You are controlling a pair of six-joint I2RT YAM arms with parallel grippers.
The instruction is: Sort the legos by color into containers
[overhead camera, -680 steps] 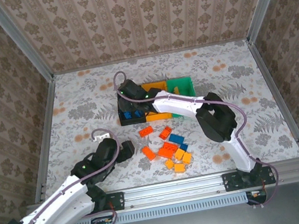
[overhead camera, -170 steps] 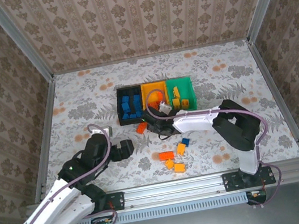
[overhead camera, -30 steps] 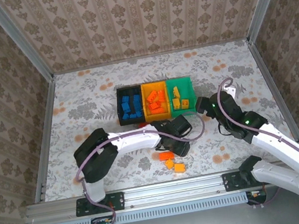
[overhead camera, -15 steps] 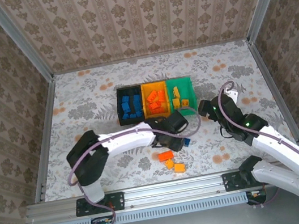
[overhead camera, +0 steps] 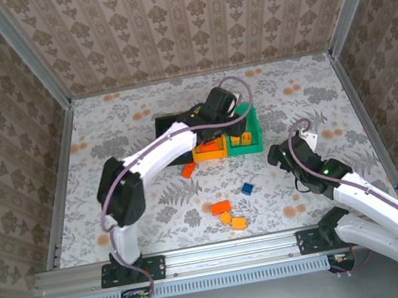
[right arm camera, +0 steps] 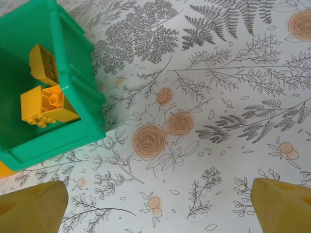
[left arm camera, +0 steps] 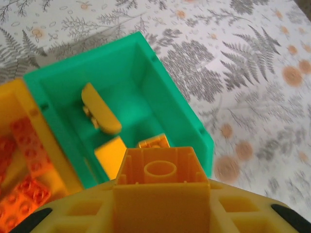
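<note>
My left gripper (left arm camera: 160, 208) clamps a yellow brick (left arm camera: 160, 177) above the green bin (left arm camera: 146, 53), near the tabletop's far edge. Its arm hides most of the black bin (overhead camera: 162, 122). The right gripper (right arm camera: 158, 201) gapes wide, fingertips cropped.

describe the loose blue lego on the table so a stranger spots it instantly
Find the green bin at the right end of the row of bins. Nearer the arm bases, the blue brick lies on the table by a few orange bricks. It is the only blue one outside the bins.
</note>
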